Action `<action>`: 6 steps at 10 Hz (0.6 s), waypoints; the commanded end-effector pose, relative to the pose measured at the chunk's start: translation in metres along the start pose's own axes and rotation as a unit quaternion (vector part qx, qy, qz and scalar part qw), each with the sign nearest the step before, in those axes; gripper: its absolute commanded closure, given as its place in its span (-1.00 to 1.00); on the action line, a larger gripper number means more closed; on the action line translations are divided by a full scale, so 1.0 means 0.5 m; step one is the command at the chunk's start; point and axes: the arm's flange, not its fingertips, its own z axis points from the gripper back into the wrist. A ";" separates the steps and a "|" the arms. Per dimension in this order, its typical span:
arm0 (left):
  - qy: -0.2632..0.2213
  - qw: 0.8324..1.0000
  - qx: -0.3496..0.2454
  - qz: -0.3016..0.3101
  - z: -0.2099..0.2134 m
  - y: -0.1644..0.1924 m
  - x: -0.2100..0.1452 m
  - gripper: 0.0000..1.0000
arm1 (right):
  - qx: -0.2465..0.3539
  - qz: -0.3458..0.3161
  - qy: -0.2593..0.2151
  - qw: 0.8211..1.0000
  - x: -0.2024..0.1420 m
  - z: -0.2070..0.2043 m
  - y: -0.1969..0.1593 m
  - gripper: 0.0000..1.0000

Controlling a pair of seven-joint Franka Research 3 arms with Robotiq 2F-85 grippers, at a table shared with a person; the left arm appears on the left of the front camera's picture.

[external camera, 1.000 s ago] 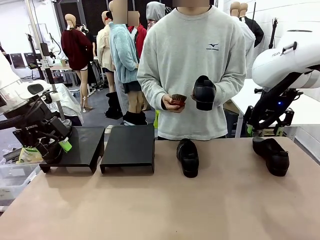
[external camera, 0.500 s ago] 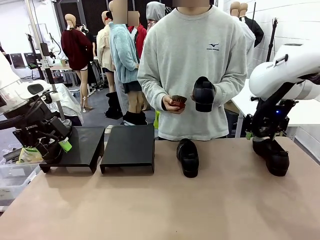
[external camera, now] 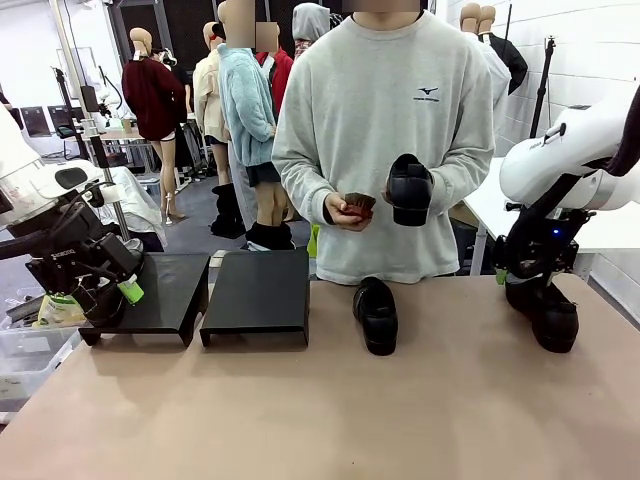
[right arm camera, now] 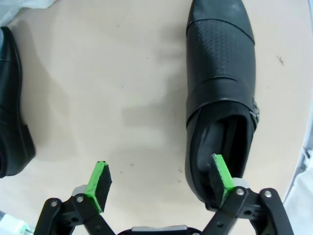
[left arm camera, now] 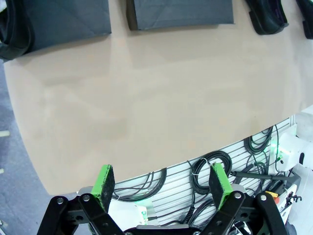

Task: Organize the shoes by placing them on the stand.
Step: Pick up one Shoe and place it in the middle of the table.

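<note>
A black shoe point(external camera: 376, 314) lies on the table in front of the person, heel toward me. Another shoe point(external camera: 543, 310) lies at the table's right end. My right gripper point(external camera: 512, 275) hangs just above its heel end. In the right wrist view the right gripper point(right arm camera: 160, 178) is open, one green pad over the heel opening of this shoe point(right arm camera: 220, 88) and the other over bare table. The person holds a third shoe point(external camera: 408, 188) at chest height. Two black stands point(external camera: 258, 292) sit side by side at the left. My left gripper point(external camera: 115, 300) is open beside the left stand point(external camera: 165, 290).
In the left wrist view the open left gripper point(left arm camera: 161, 183) looks down over the table's near edge and cables below it, with both stands point(left arm camera: 181, 12) at the top. The person's other hand holds a small reddish-brown object point(external camera: 356, 204). A clear bin point(external camera: 20, 350) stands off the table's left.
My right arm has moved down until its gripper is over the heel of the right-hand shoe. The left arm, the person and the shoes have stayed put.
</note>
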 end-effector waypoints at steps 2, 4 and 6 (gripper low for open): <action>0.000 1.000 -0.010 -0.004 0.002 0.001 -0.001 -1.00 | -0.019 -0.002 0.050 0.999 0.036 -0.035 -0.020 -1.00; 0.000 1.000 -0.010 -0.004 0.002 0.001 -0.001 -1.00 | -0.023 -0.014 0.055 0.998 0.039 -0.045 -0.028 -1.00; 0.000 1.000 -0.010 -0.004 0.002 0.001 -0.001 -1.00 | -0.019 -0.010 0.072 0.997 0.039 -0.069 -0.027 -1.00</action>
